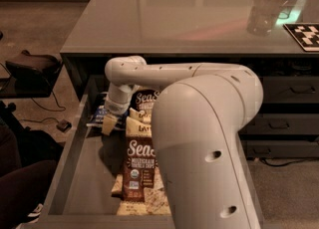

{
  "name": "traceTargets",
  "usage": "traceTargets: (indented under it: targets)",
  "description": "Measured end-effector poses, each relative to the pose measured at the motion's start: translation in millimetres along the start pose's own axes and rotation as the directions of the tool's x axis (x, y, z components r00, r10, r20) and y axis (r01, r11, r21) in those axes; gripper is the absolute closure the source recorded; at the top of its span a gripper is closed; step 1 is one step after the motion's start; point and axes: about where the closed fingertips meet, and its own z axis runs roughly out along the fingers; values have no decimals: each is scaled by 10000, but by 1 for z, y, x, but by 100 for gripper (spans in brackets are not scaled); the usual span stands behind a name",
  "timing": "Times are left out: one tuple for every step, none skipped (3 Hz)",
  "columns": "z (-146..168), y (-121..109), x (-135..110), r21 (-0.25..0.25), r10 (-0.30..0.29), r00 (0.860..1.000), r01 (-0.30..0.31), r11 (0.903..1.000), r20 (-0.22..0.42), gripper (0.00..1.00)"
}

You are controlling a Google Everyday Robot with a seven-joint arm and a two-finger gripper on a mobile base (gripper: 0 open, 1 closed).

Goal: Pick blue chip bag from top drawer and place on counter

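Grey counter [189, 19] spans the upper frame; centre-left, inside the top drawer [70, 173], the gripper [119, 121], jaws seemingly apart, hangs by the blue chip bag [98, 115].

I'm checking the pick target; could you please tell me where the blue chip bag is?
In the camera view, the blue chip bag lies back left in the top drawer, by the hand, left of the Sea Salt bags.

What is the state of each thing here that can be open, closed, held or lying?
top drawer: pulled open.
blue chip bag: lying in the drawer, back left.
gripper: down inside the drawer, at the blue chip bag.
Sea Salt bags: lying in the drawer.
side drawers: closed.
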Motion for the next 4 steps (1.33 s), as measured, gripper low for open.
traceTargets:
  targets:
    - [-8, 1, -3, 0, 0, 10000, 0, 10000, 0, 65]
    - [-15, 2, -5, 1, -1, 10000, 1, 10000, 0, 89]
    - [-20, 3, -6, 2, -4, 10000, 4, 10000, 4, 100]
    - [-62, 25, -7, 432, -900, 9887, 854, 9954, 1198, 100]
